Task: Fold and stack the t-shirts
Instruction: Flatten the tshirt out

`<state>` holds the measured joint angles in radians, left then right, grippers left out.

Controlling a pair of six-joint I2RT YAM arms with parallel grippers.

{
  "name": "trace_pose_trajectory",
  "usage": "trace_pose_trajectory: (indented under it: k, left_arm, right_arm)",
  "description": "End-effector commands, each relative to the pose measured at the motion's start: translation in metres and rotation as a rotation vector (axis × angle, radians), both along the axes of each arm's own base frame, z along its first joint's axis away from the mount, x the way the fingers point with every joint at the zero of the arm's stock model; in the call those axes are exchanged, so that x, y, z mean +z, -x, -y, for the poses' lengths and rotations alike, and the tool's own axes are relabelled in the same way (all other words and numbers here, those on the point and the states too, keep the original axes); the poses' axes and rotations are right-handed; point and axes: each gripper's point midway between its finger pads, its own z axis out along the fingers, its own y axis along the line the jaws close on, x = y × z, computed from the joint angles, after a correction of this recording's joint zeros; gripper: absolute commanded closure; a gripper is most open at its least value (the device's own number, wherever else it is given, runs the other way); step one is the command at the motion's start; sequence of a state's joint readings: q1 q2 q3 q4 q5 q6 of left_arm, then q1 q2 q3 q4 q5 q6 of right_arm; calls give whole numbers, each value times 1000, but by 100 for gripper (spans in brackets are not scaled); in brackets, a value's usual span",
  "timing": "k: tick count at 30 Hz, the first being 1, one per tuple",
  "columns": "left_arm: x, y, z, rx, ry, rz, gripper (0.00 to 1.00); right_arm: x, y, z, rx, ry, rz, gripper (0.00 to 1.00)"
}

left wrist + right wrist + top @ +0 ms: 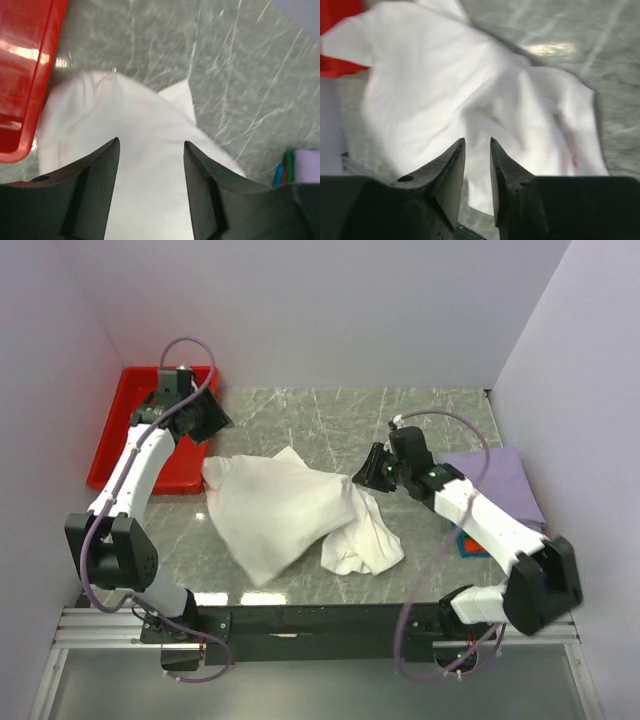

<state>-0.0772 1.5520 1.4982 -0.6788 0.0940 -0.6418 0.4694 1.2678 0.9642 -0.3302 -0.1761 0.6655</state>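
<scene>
A large white t-shirt [290, 515] is still falling, crumpled and loose, onto the marble table [330, 410]. My left gripper [212, 422] hovers over the shirt's far left corner, beside the tray. In the left wrist view it [151, 145] stands open above the white cloth [145, 125], holding nothing. My right gripper [364, 475] hangs at the shirt's right edge. Seen from the right wrist, it [477, 142] is open by a narrow gap, empty, over the rumpled cloth [470, 80]. A folded lavender t-shirt [500, 475] lies at the right, under my right arm, with teal and orange cloth [470, 545] peeking out beneath.
A red plastic tray [125, 440] sits at the far left of the table, partly under my left arm, and its rim [30, 75] also fills the left of the left wrist view. Walls close in the table on three sides.
</scene>
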Motion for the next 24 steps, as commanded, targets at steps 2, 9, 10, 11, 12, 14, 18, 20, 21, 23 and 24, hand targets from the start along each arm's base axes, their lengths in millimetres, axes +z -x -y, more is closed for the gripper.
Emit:
trace_pose_trajectory:
  k: [2,9,10,11,12,14,18,20,21,23,24]
  left_arm:
    - [42,31,35,-89,-26,152,38]
    - [-65,148,61,10,-78,-22,50]
    - [-78,160,58,45,-68,-46,51]
    - [-88,168,53,146,-25,-64,51]
    - [-111,192,43,171,-34,-110,52]
    - [-129,208,30,302,13,-145,52]
    - [-156,234,10,433,76,-188,52]
    - [-159,240,5,481,94,-196,51]
    - [-160,242,3,493,98,-197,51]
    - [-166,249,-2,526,91,-225,51]
    - [-167,251,-3,531,91,-230,51]
  right_arm:
    - [3,-42,16,-52,-32,58,63]
    - [-9,-16,30,-66,-24,67,51]
    - [-12,-11,32,-68,-25,64,51]
    - [-13,-6,33,-73,-29,64,51]
    - [-17,3,37,-80,-34,62,51]
    - [-13,14,40,-80,-54,90,51]
    - [-24,31,46,-85,-60,79,51]
    - [-23,36,47,-83,-61,84,52]
    - [-24,37,48,-81,-55,84,52]
    - [-25,41,50,-79,-43,86,52]
    - [-26,42,52,-80,-40,86,52]
